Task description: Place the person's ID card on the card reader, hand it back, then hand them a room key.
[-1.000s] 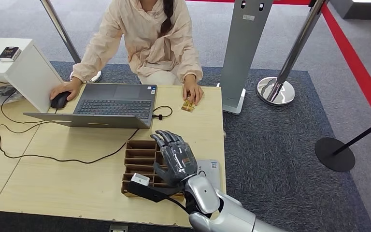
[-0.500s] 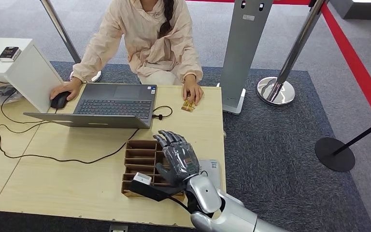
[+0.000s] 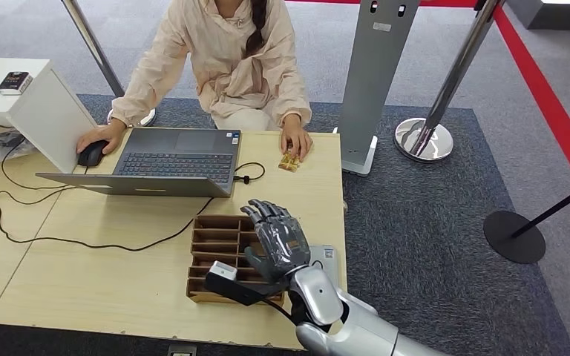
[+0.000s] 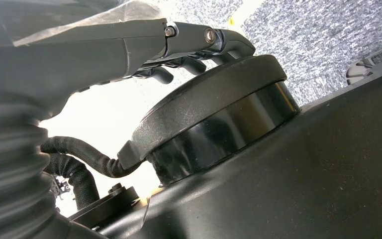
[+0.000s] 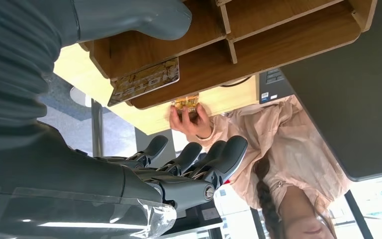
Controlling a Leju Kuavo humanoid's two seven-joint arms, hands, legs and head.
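Observation:
My right hand (image 3: 278, 241) hovers with fingers spread and nothing in it over the right end of a brown wooden slot organizer (image 3: 211, 248). In the right wrist view the right hand (image 5: 169, 169) holds nothing, and a gold-patterned room key card (image 5: 144, 82) lies in one organizer slot (image 5: 258, 45). Across the table, the person's hand (image 3: 295, 141) rests on a small gold card (image 3: 289, 161), also seen as the gold card (image 5: 185, 104). A grey card reader (image 3: 325, 257) sits partly hidden behind my right wrist. My left hand (image 4: 189, 50) hangs beside my body, holding nothing.
An open laptop (image 3: 178, 159) stands in front of the person, whose other hand is on a black mouse (image 3: 91, 154). Black cables (image 3: 44, 237) trail over the left of the table (image 3: 104, 289). A grey pillar (image 3: 375, 81) and a stanchion base (image 3: 423, 139) stand past the right edge.
My right hand has drifted slightly to the right and a little nearer the table's front edge, fingers still spread. The person and the gold card have not moved.

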